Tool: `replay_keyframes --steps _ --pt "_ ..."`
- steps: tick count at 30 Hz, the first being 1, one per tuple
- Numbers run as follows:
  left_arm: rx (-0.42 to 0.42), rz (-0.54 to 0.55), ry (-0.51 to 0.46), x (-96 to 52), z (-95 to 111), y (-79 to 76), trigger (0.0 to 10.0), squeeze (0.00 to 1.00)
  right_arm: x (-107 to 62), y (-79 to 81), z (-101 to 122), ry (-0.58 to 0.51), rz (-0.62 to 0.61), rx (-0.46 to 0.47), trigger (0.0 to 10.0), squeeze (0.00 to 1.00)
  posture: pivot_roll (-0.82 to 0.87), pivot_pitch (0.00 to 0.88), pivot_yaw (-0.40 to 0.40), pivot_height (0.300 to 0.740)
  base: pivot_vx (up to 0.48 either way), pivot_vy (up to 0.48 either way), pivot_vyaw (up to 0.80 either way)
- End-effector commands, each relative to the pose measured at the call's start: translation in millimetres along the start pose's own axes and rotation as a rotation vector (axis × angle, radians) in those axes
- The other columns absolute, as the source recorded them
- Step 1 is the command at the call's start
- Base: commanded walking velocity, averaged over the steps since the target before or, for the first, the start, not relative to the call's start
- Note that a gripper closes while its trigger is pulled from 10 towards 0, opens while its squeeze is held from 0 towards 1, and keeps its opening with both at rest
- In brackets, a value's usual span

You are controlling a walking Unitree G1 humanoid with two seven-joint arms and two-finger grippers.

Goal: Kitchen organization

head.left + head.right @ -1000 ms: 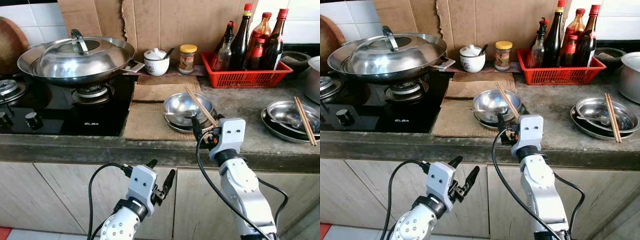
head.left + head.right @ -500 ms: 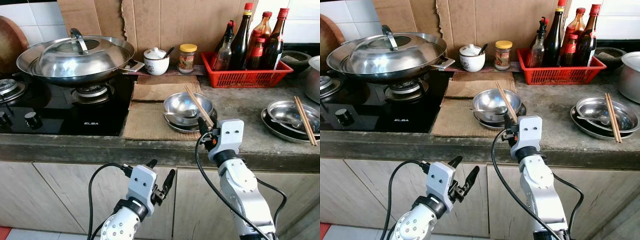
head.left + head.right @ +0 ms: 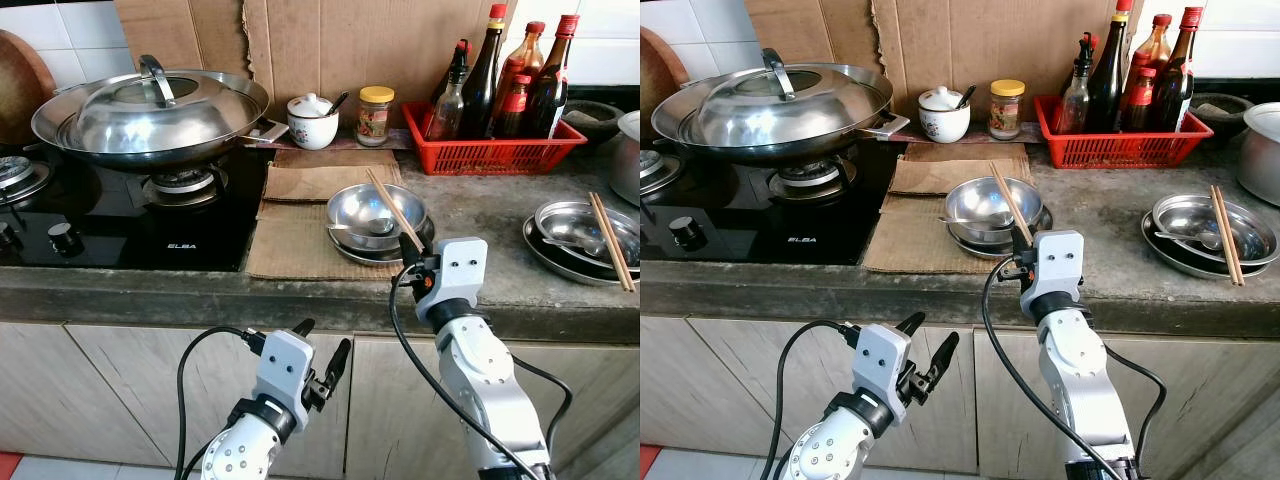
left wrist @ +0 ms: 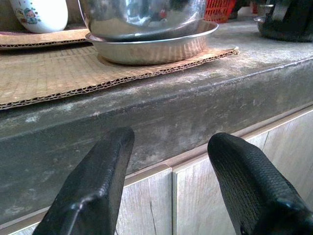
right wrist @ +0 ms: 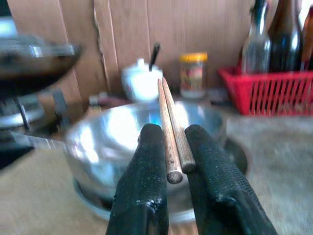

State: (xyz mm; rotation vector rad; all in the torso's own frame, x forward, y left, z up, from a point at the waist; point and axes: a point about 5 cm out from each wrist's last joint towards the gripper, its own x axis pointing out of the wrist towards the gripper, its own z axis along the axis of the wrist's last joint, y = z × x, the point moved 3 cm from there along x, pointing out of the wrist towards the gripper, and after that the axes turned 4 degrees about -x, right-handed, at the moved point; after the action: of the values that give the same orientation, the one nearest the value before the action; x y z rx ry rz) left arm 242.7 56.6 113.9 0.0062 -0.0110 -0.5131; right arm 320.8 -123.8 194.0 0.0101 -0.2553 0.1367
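My right gripper (image 3: 410,252) is shut on a pair of wooden chopsticks (image 3: 392,207) at their near ends, at the front rim of a steel bowl (image 3: 372,212). The sticks slant up and away over the bowl, which holds a spoon and sits on a steel plate (image 3: 352,250). In the right wrist view both sticks (image 5: 171,128) lie pinched between the black fingers (image 5: 145,186). My left gripper (image 3: 322,355) hangs open below the counter edge, in front of the cabinet doors (image 4: 205,196). A second pair of chopsticks (image 3: 610,240) rests across a steel dish (image 3: 570,225) at the right.
A lidded wok (image 3: 150,110) sits on the gas hob (image 3: 120,220) at the left. Cardboard sheets (image 3: 300,230) lie under the bowl. At the back stand a white lidded cup (image 3: 313,122), a jar (image 3: 375,117) and a red basket of bottles (image 3: 490,150). A pot (image 3: 628,150) is at far right.
My right gripper has closed on the chopsticks' near ends and otherwise hardly moved. The left arm has stayed still.
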Motion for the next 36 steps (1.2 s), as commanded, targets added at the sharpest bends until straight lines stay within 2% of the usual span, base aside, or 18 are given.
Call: replay_keyframes --steps 1,4,5,6,7,8,14,22,36 --pt "0.021 0.011 -0.008 0.1 1 2.0 10.0 0.00 0.1 0.8 15 -0.051 -0.006 0.017 0.0 0.00 0.01 0.000 -0.022 0.740 0.000 0.000 0.00" --pt "0.028 0.019 -0.006 0.7 1 3.7 10.0 0.00 -0.6 -1.2 24 -0.082 -0.025 0.020 0.0 0.00 0.00 0.000 -0.016 0.740 0.000 0.000 0.00" --pt "0.029 0.020 -0.005 0.9 0 4.1 10.0 0.00 -1.0 -1.6 25 -0.087 -0.029 0.019 0.5 0.00 0.00 0.000 -0.016 0.740 0.000 0.000 0.00" --pt "0.031 0.021 -0.005 1.1 0 4.3 10.0 0.00 -2.0 -2.2 26 -0.091 -0.033 0.015 0.5 0.00 0.00 0.000 -0.014 0.740 0.000 0.000 0.00" --pt "0.031 0.020 -0.006 1.2 0 4.3 10.0 0.00 -5.8 -4.4 26 -0.088 -0.051 0.014 7.9 0.00 0.00 0.000 -0.010 0.740 0.000 0.000 0.00" --pt "0.033 0.021 -0.007 1.2 0 4.5 10.0 0.00 -9.8 -5.5 25 -0.084 -0.060 0.011 10.0 0.00 0.00 0.000 -0.010 0.740 0.000 0.000 0.00" --pt "0.028 0.031 -0.008 0.7 -2 6.5 10.0 0.00 -29.9 -6.2 26 -0.088 -0.106 0.035 10.0 0.00 -0.01 0.000 0.005 0.740 0.000 0.000 0.00" --pt "0.033 0.022 -0.005 2.0 -3 6.2 10.0 0.00 -26.3 -2.2 32 -0.111 -0.118 0.068 10.0 0.00 -0.01 0.000 0.009 0.740 -0.282 0.000 0.00" --pt "0.040 0.019 -0.009 2.0 -3 5.7 10.0 0.00 -27.6 0.3 27 -0.085 -0.105 0.067 10.0 0.00 -0.01 0.000 0.008 0.740 -0.321 0.000 0.00"
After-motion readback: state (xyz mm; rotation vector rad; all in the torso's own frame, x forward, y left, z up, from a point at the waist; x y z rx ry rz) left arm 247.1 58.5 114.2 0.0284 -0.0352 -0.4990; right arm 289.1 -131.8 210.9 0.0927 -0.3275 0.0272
